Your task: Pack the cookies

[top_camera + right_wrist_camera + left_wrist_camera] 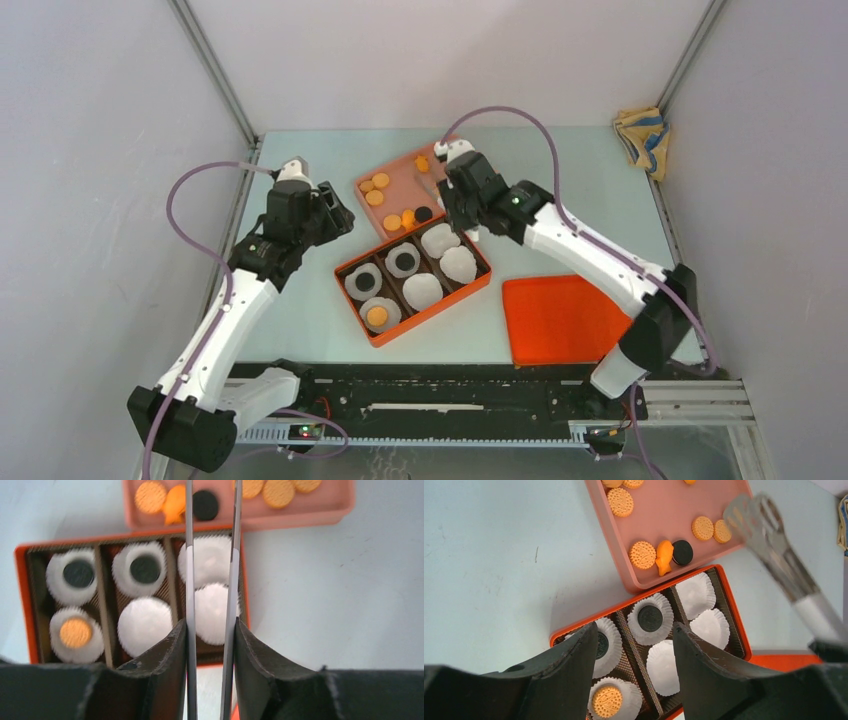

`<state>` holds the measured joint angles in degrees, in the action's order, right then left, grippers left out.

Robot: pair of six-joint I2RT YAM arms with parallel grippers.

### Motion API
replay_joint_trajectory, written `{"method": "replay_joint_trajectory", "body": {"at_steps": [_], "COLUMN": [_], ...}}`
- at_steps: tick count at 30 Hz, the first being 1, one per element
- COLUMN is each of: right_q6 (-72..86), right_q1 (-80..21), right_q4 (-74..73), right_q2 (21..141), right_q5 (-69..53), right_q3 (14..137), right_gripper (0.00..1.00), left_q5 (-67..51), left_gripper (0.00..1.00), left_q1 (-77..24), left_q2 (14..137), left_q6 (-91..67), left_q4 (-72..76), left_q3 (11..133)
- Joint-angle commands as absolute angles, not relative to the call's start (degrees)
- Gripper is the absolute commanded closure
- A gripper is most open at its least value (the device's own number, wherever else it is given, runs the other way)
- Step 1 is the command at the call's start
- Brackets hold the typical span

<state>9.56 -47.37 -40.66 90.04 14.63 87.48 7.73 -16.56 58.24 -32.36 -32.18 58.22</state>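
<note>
Three cookies (377, 316) sit in cups (421, 290) in the box (435, 313) mid-bench (300, 330); the rest lie loose in the tray (400, 180) just beyond. Right jaws clamp tongs (189, 555), reaching toward the tray for a gentle pick. Left jaws hang open and empty above the box.

Cookies (375, 198) on tray (403, 172) behind box (434, 312), lid (560, 320) right of box

Bright, even light is filling the scene. Beyond the left claw (634, 630), the silver metal tongs (774, 545) are blurring; soft shadows are edging the pink rectangular tray (664, 510).
</note>
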Motion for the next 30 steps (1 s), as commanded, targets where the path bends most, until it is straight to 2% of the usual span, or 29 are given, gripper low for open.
{"method": "replay_joint_trajectory", "body": {"at_steps": [1,7,18,24,30], "right_q6": [9.6,9.1,10.5,11.0,10.3], "right_q1": [-43.8,-40.4,-36.7,-36.2,-37.1], "right_q4": [-38.8,-39.5,-37.3,-38.2,-41.7], "right_q2": [97.3,104.8,106.4,108.5,111.5], "right_q5": [18.0,16.2,10.3,7.1,7.3], "right_q3": [94.5,98.8,93.2,94.2,97.7], "right_gripper": [0.58,0.54,0.52,0.49,0.51], "left_q5": [6.5,7.9,7.9,8.0,7.2], "left_gripper": [0.38,0.38,0.38,0.38,0.37], "left_q1": [-16.2,-16.2,-16.2,-16.2,-16.1], "left_q2": [59.0,59.0,60.2,59.6,59.0], "left_q6": [-31.1,-30.0,-30.6,-30.9,-31.4], "left_q4": [-30.6,-31.2,-31.0,-30.9,-30.5], "left_q3": [61.1,61.5,61.0,60.4,59.4]}}
